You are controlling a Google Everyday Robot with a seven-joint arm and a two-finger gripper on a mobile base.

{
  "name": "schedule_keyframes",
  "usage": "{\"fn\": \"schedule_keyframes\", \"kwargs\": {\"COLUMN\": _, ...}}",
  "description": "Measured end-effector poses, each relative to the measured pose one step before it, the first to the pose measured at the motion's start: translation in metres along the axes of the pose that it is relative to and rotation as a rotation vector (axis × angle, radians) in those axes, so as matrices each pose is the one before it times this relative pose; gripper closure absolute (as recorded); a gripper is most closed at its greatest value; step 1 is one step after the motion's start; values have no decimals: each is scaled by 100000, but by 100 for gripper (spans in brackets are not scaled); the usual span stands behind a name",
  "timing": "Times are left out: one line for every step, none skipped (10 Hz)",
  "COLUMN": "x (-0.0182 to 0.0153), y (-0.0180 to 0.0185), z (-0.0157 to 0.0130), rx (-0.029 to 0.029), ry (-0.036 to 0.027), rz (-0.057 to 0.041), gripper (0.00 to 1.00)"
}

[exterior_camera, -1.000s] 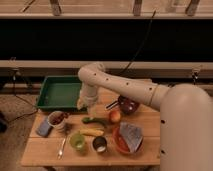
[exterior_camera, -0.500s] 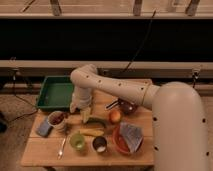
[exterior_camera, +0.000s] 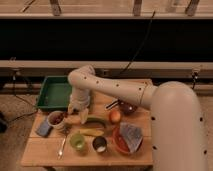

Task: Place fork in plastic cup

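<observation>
The fork [exterior_camera: 62, 145] is slim and pale and lies on the wooden table [exterior_camera: 45, 156] near the front left, pointing toward the front edge. The plastic cup [exterior_camera: 77, 141] is light green and stands upright just right of the fork. My gripper [exterior_camera: 79, 113] hangs down from the white arm over the table's left-middle. It is behind the fork and cup, beside the white cup with red contents [exterior_camera: 57, 119]. It holds nothing that I can see.
A green tray [exterior_camera: 54, 92] sits at the back left. A banana [exterior_camera: 93, 132], a green vegetable [exterior_camera: 96, 120], an orange fruit [exterior_camera: 115, 116], a dark cup [exterior_camera: 99, 144], a red bowl with cloth [exterior_camera: 128, 138], a dark bowl [exterior_camera: 128, 107] and a blue object [exterior_camera: 44, 129] crowd the table.
The arm has swung left and the gripper has moved toward the table's left-middle, nearer the white cup. The fork and green cup have not moved.
</observation>
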Motion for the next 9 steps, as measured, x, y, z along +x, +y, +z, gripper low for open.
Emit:
{"fn": "schedule_keyframes", "kwargs": {"x": -23, "y": -28, "z": -5, "rx": 9, "ry": 7, "rz": -50, "gripper": 35}}
{"fn": "schedule_keyframes", "kwargs": {"x": -68, "y": -53, "z": 30, "rx": -61, "ry": -7, "rz": -159, "gripper": 35}}
{"fn": "schedule_keyframes", "kwargs": {"x": -26, "y": -18, "z": 13, "rx": -24, "ry": -11, "rz": -62, "gripper": 35}}
{"fn": "schedule_keyframes", "kwargs": {"x": 25, "y": -28, "z": 54, "rx": 63, "ry": -190, "rz": 36, "gripper": 35}}
{"fn": "schedule_keyframes", "kwargs": {"x": 49, "y": -175, "z": 71, "rx": 692, "ry": -899, "rz": -659, "gripper": 35}}
{"fn": "schedule_keyframes", "kwargs": {"x": 556, "y": -645, "z": 712, "rx": 1310, "ry": -3313, "rz": -1423, "gripper": 35}}
{"fn": "schedule_keyframes", "kwargs": {"x": 190, "y": -299, "z": 349, "rx": 347, "ry": -1059, "rz": -604, "gripper": 35}}
{"fn": "schedule_keyframes", "kwargs": {"x": 464, "y": -1077, "z": 1052, "rx": 605, "ry": -2120, "rz": -2168, "gripper": 35}}
{"fn": "schedule_keyframes", "kwargs": {"x": 143, "y": -861, "z": 409, "rx": 468, "ry": -834, "rz": -1442, "gripper": 35}}
